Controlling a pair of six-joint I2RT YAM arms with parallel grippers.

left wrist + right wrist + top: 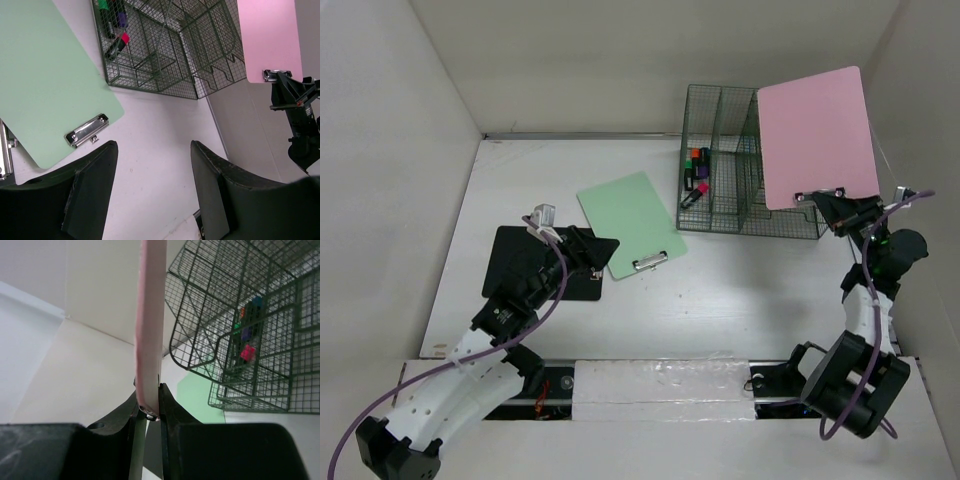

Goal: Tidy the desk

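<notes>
Desk [750, 290]: white, flat, matte, fills the floor of the walled bay ahead of both arm bases. It is rigid and fixed, so nothing about it gets lifted. What matters is its smooth top: thin boards lie flush on it, leaving no edge to get under, and they would probably slide if pushed.

Far left: black clipboard [515, 255] flat on the desk, partly under the left arm.

Left gripper [152, 150]: hovers over the desk near the green clipboard's lower end. Jaws are parted about halfway, with bare desk showing between them and nothing held.

Green clipboard [628, 218]: flat on the desk, its lower left edge just beside the black board. Its metal clip [651, 262] is at the near end. Judgement: light, stiff, slick sheet. The clip is the only raised part, so it is the best place to pinch. Otherwise, slide the board to a desk edge first.

Wire rack [740, 215]: stands at the back, right of centre. Markers [697, 170] sit in its left compartment. The slots on the right look empty from here.

Pink clipboard [818, 135]: off the desk, held up on end by the right gripper near the rack's right end. I cannot tell whether it is over a slot or beside it.

Right gripper [150, 402]: jaws narrow, clamped on the pink board's bottom edge at its clip. Judgement: the grip is low on a tall board, so it may swing or twist in the jaws. It needs slow moves near the mesh.
</notes>
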